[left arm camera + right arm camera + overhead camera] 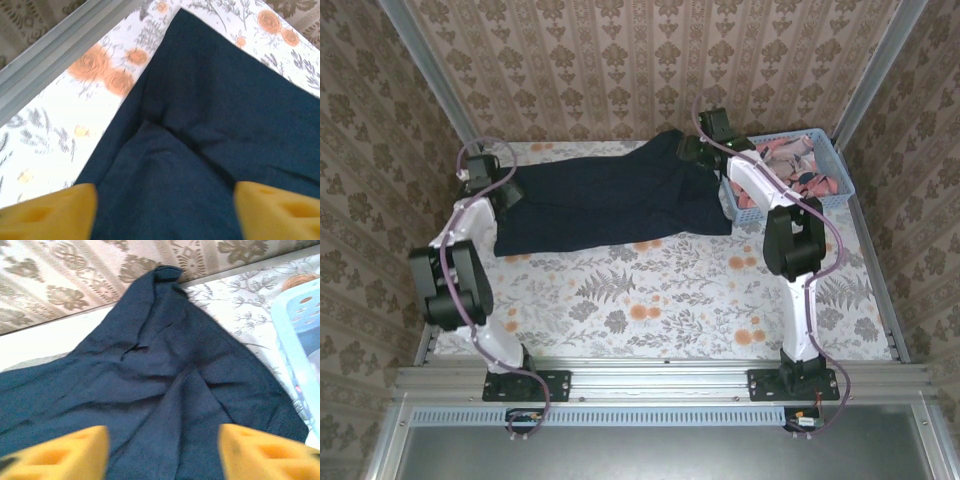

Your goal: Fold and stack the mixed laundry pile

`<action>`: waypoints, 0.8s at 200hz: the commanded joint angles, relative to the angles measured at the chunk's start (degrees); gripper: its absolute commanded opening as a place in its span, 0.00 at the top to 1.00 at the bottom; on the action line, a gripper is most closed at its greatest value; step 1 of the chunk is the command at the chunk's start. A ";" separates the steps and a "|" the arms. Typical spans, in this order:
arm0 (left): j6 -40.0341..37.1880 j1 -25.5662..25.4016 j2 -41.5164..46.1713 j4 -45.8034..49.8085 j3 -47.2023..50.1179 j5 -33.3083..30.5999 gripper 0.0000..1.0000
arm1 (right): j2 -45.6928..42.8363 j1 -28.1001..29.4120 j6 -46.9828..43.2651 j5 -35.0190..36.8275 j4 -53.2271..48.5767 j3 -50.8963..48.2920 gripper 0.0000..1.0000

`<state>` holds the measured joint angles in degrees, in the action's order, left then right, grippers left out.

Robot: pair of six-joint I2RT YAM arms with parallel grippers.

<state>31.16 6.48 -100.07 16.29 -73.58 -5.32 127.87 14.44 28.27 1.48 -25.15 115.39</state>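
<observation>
A large dark navy T-shirt (610, 200) lies folded lengthwise across the back of the table. My left gripper (502, 196) hovers over its left end. In the left wrist view that gripper (165, 215) is open, its yellow fingertips (50, 215) wide apart above the cloth (210, 100) near a corner. My right gripper (696, 150) is over the shirt's right end. In the right wrist view it (162, 455) is open too, with rumpled navy fabric (165, 370) below and nothing pinched. A pink patterned garment (795, 158) lies in the basket.
A light blue lattice basket (842, 172) stands at the back right corner, and its rim (300, 340) is just right of the shirt. Papered walls close the back and sides. The floral tablecloth (660, 300) lies bare in front of the shirt.
</observation>
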 commanded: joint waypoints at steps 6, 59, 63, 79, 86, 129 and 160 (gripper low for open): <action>-5.29 0.07 1.91 4.13 -2.92 2.13 0.00 | -5.93 -1.05 -3.50 3.01 -4.09 -0.14 0.14; -3.28 -4.15 15.76 1.98 11.01 5.05 0.00 | -28.05 -1.05 -7.61 0.98 -1.44 -32.73 0.20; -2.72 -4.55 16.57 1.54 12.39 5.61 0.00 | -29.47 -1.01 -7.45 0.82 -1.33 -34.93 0.21; 0.27 -5.79 18.71 -1.37 17.88 9.08 0.02 | -33.91 -1.00 -7.03 -1.24 -0.51 -42.51 0.28; 1.37 -5.89 19.12 -3.12 19.83 11.14 0.04 | -35.18 -1.00 -6.89 -2.14 0.01 -44.89 0.29; 4.57 -6.19 13.84 -9.77 22.38 16.38 0.09 | -33.91 -1.05 -9.09 -5.33 2.27 -49.83 0.43; 5.81 -6.21 8.08 -12.98 21.85 15.25 0.10 | -29.67 -1.03 -9.68 -4.23 4.34 -49.55 0.46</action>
<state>34.61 0.40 -89.21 8.16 -51.13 8.73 95.57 13.19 20.29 -2.28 -23.38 65.47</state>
